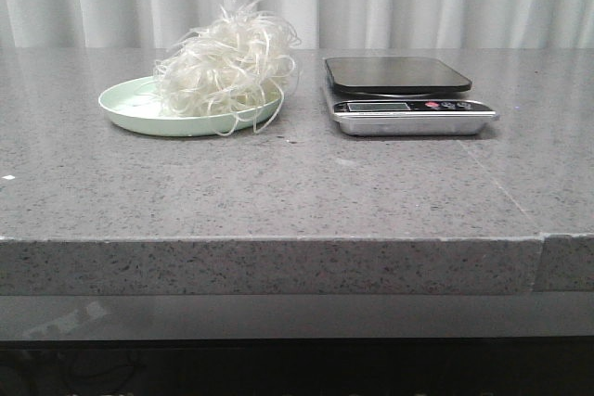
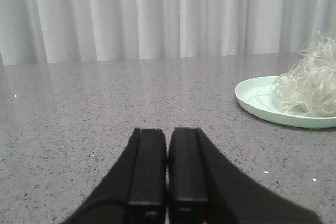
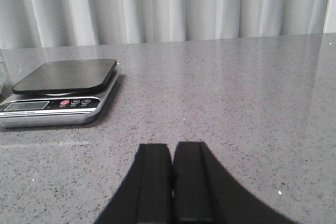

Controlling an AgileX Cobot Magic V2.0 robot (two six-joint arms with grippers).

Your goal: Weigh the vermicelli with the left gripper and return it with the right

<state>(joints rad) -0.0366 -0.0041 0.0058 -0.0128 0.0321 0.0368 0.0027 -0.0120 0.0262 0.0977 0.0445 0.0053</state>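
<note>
Though beside scale, vermicelli plated.

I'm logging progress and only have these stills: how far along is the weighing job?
The vermicelli sits piled on the plate; the scale platform is bare. Left gripper and right gripper are shut, holding nothing. That fits either before weighing or after the return; these stills cannot settle which.

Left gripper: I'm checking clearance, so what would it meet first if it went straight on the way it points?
The way looks free: the left gripper points over bare grey stone table toward the white curtain; depth is unclear.
</note>
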